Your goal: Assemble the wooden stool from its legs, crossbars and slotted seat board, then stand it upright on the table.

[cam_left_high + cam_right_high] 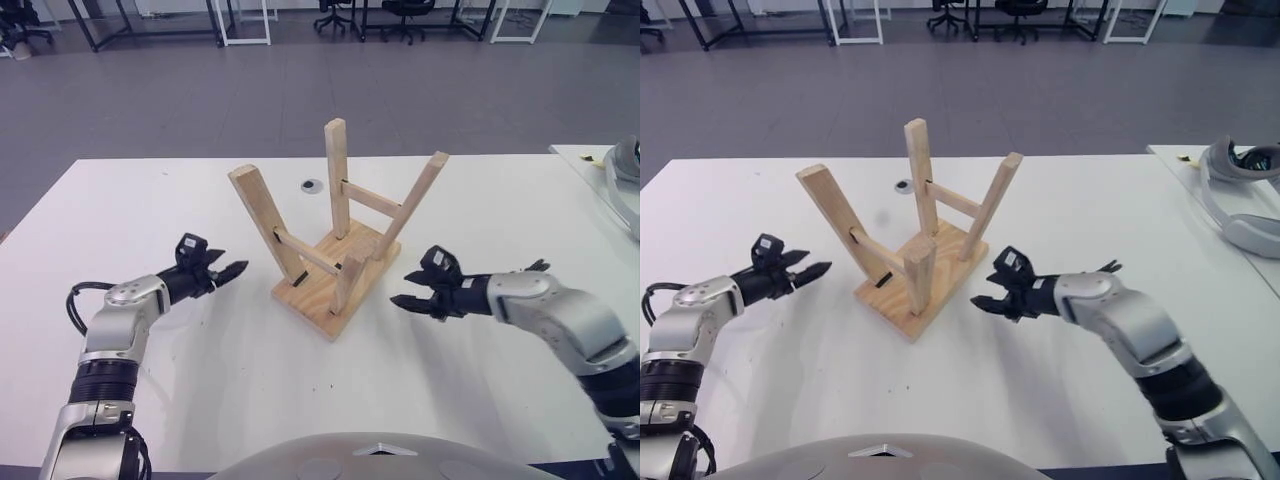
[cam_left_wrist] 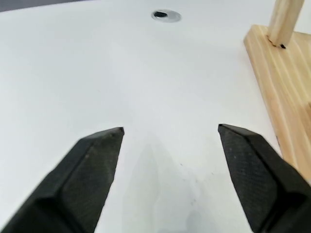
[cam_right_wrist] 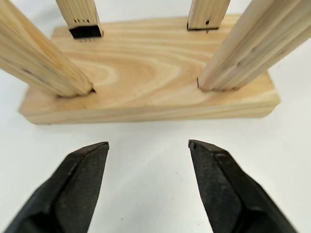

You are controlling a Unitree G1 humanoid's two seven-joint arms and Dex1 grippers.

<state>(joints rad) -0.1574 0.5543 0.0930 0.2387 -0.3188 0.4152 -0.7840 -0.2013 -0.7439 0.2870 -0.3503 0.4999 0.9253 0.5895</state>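
The left claw point(image 1: 238, 270) hangs just above the desk point(image 1: 200, 380) with its two dark textured fingers point(image 2: 92, 170) spread wide and nothing between them. It points toward the stool point(image 1: 335, 230) from that side and stands apart from it. The right claw point(image 1: 400, 300) is also spread wide and empty. It is low over the desk, aimed at the near edge of the seat board point(image 3: 146, 73), close to it but not touching.

Between the two claws the stool stands upside down, its seat board lying flat on the desk. Four pale wooden legs point(image 1: 258, 215) rise from it and lean outward. Two crossbars point(image 1: 305, 250) tie the legs in pairs. Dark slots show where the legs meet the board.

Beyond the stool a small round grommet point(image 1: 312, 185) sits in the desk top. On a side table point(image 1: 1185, 165) to the right lies a white headset point(image 1: 1240, 195).
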